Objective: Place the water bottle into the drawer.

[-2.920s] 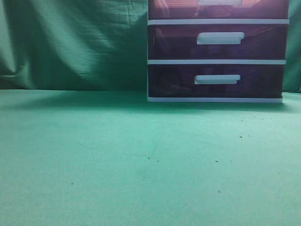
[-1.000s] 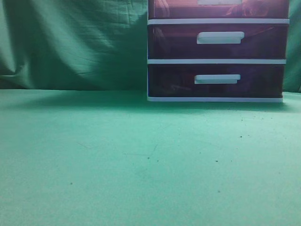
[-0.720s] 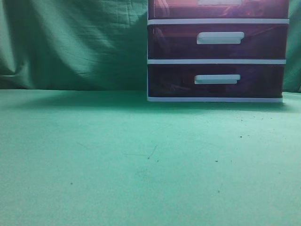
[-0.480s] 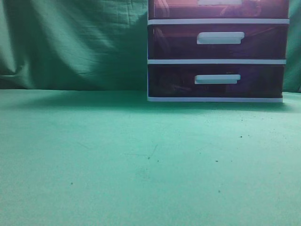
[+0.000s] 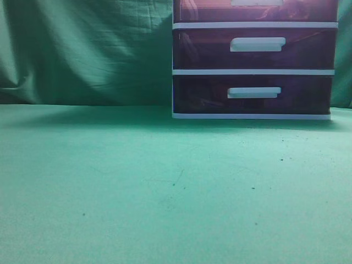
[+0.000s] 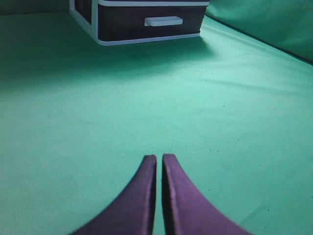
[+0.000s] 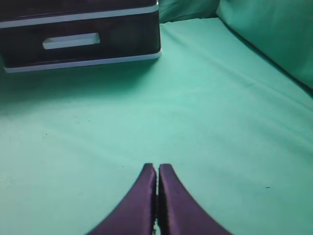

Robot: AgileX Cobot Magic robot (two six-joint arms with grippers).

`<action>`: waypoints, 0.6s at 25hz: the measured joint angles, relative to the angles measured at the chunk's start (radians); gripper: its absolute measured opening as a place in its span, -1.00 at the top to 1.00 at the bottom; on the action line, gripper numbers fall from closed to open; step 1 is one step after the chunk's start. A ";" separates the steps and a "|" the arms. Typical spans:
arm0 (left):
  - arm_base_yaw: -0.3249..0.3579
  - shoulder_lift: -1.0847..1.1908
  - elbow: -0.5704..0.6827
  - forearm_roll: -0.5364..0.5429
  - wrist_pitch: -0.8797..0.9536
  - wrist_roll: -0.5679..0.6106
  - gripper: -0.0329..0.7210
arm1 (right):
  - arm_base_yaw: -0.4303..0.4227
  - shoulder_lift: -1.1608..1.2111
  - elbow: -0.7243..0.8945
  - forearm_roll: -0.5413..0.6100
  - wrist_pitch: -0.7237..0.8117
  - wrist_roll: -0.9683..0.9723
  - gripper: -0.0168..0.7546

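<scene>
Green cloth everywhere: a green-covered table (image 5: 137, 187) running back to a creased green backdrop (image 5: 88, 49), and the white-framed drawer unit (image 5: 254, 71) standing at the far right of the exterior view, hard against that backdrop. Take the unit as the landmark. Its uppermost visible drawer (image 5: 308, 11) is cut off by the top edge of the picture, dark purple-brown plastic with only the bottom strip of its white bar handle (image 5: 256, 2) showing; its front sits level with the unit's frame. Under it, the middle drawer (image 5: 308, 49) and the bottom drawer (image 5: 308, 93), each with a white handle, fronts flush with the frame too.

No water bottle shows in any of the three views; where it is cannot be told.

Over to the left wrist view: the left gripper (image 6: 159, 158) sits low over the cloth, well short of the unit, pointing toward the bottom drawer's front, its dark purple fingers (image 6: 142, 196) pressed nearly together with only a thin slit between them and nothing in it. Right wrist view now: the right gripper (image 7: 156, 167) also well in front of the unit, the unit up and to its left, its fingers (image 7: 139, 200) closed against each other, empty. Neither arm appears in the exterior view.
</scene>
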 joint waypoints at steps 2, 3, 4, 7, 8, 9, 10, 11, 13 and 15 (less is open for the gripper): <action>0.000 0.000 0.000 0.000 0.000 0.000 0.91 | 0.000 0.000 0.000 -0.006 0.000 0.009 0.96; 0.000 0.000 0.000 0.000 0.000 0.000 0.91 | 0.000 0.000 0.000 -0.008 0.000 0.012 0.96; 0.000 0.000 0.000 0.000 0.000 0.000 0.91 | 0.000 0.000 0.000 -0.008 0.000 0.013 0.96; 0.000 0.000 0.000 0.000 0.000 0.000 0.91 | 0.000 0.000 0.002 -0.008 0.000 0.016 0.96; 0.000 0.000 0.000 0.000 0.000 0.000 0.91 | 0.000 0.000 0.002 -0.008 0.000 0.016 0.96; 0.000 0.000 0.000 0.000 0.000 0.000 0.91 | 0.000 0.000 0.002 -0.008 0.000 0.016 0.96; 0.000 0.000 0.000 0.000 0.000 0.000 0.91 | 0.000 0.000 0.002 -0.008 0.000 0.016 0.96; 0.000 0.000 0.000 0.000 0.000 0.000 0.91 | 0.000 0.000 0.002 -0.008 0.000 0.016 0.96; 0.000 0.000 0.000 0.000 0.000 0.000 0.91 | 0.000 0.000 0.002 -0.008 0.000 0.016 0.96; 0.000 0.000 0.000 0.000 0.000 0.000 0.91 | 0.000 0.000 0.002 -0.008 0.000 0.016 0.96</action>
